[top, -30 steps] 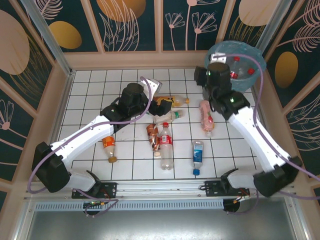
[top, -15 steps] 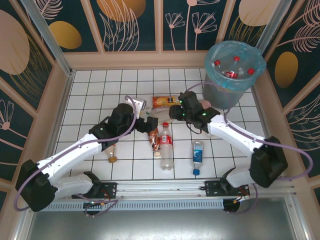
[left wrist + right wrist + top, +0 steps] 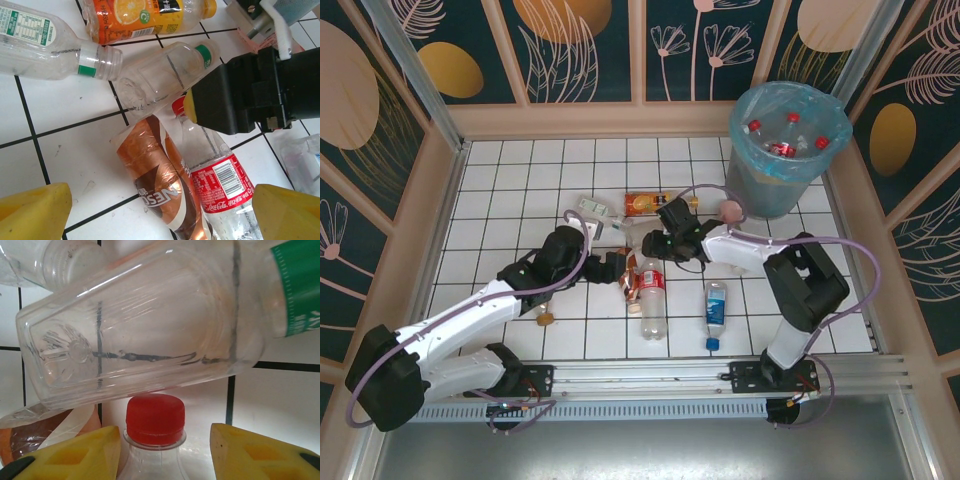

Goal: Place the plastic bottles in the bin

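Now: your right gripper [image 3: 162, 434], jaws apart, straddles red cap [image 3: 155, 416] at lower centre; bottle [image 3: 653, 296] body runs down-frame. Close on neck.

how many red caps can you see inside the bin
4 in the bin: left cap, far cap, right cap, near cap. More may lie hidden underneath.

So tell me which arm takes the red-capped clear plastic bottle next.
Right, I'd say: the right gripper stands open astride the red-capped clear plastic bottle; the left gripper hovers open over the crushed brown bottle beside it.
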`<act>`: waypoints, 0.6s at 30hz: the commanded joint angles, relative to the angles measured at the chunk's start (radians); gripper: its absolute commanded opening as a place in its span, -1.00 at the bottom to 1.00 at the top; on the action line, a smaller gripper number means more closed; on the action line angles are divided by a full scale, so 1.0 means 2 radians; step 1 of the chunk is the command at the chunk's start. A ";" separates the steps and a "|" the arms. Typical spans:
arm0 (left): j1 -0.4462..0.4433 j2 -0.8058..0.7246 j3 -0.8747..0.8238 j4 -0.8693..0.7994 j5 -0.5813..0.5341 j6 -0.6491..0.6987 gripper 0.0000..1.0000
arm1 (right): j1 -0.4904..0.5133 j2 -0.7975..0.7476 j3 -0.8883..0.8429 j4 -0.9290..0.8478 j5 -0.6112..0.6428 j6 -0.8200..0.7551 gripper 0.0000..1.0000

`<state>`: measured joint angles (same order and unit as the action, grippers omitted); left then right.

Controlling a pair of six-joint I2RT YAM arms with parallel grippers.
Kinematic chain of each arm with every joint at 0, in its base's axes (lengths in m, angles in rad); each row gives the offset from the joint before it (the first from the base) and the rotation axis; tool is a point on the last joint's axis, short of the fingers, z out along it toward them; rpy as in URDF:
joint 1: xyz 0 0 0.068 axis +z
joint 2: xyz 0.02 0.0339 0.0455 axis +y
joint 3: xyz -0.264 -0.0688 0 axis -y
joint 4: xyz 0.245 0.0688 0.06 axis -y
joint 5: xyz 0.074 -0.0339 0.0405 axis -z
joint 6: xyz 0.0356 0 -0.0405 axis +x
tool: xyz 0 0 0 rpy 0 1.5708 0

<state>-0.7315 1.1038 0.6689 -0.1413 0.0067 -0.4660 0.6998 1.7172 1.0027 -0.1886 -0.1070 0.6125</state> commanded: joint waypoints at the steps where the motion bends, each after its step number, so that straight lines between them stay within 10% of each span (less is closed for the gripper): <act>1: 0.002 -0.007 0.000 -0.001 -0.012 -0.003 0.85 | 0.004 0.020 -0.006 0.015 -0.006 0.007 0.01; 18: 0.002 -0.013 0.018 -0.005 -0.024 0.005 0.86 | 0.002 -0.009 -0.015 0.016 -0.016 0.013 -0.39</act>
<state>-0.7315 1.0985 0.6704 -0.1421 -0.0158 -0.4652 0.7006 1.7657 0.9821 -0.1387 -0.1452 0.6380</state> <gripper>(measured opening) 0.929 0.320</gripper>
